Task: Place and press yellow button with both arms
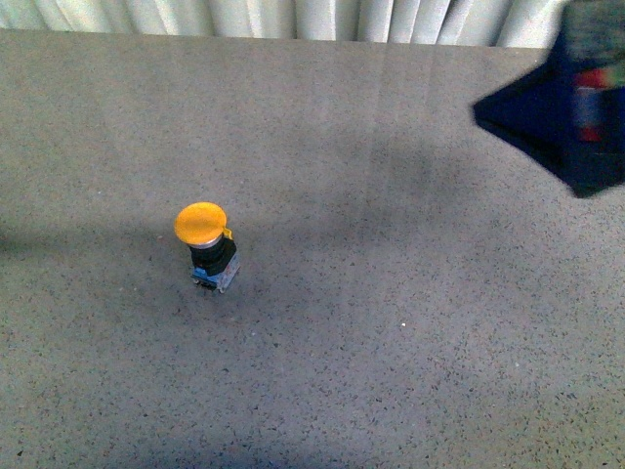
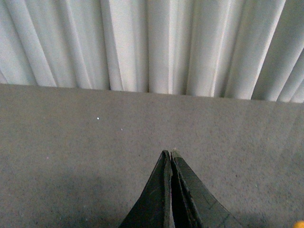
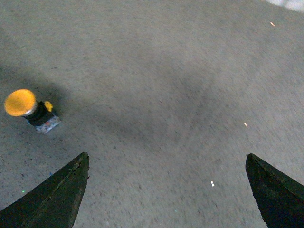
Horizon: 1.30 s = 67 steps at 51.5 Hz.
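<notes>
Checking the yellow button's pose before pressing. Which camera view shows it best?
The front view: the yellow button shows whole, cap to base, unobstructed. The right wrist view also shows it whole, but near the frame's edge. The left wrist view catches only an orange sliver at a corner.

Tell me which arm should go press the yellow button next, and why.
Probably left. The yellow button stands left of centre in the front view, and the left end effector is shut, suited to pushing, with a yellow sliver at its view's edge. The right end effector is open.
</notes>
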Tool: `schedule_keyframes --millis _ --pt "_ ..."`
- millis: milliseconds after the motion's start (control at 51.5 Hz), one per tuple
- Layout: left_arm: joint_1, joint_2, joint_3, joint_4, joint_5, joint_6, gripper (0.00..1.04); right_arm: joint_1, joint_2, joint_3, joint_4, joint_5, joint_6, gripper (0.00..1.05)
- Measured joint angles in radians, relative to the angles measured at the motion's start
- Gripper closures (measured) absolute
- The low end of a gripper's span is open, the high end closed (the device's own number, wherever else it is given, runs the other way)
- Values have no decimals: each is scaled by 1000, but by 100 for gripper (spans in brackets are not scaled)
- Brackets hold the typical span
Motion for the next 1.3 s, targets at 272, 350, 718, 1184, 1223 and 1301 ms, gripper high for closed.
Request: schedule_keyframes --millis 272,350,718,1184,1223,1301 --pt "0 -223 -37 -181 0 0 103 183 343 264 30 -6 -159 9" --pt "1 -269 -45 -220 0 0 103 203 395 299 34 -20 -169 9" --pt "1 -471 -47 -403 0 0 103 271 535 377 53 -92 -275 58" --pt "1 -661 -47 -585 0 0 103 309 602 428 19 -192 -247 103" --pt "1 -673 -47 -597 0 0 103 310 604 430 17 -198 -243 103" --pt "1 -691 -47 -615 0 0 103 312 608 431 14 -203 -240 103"
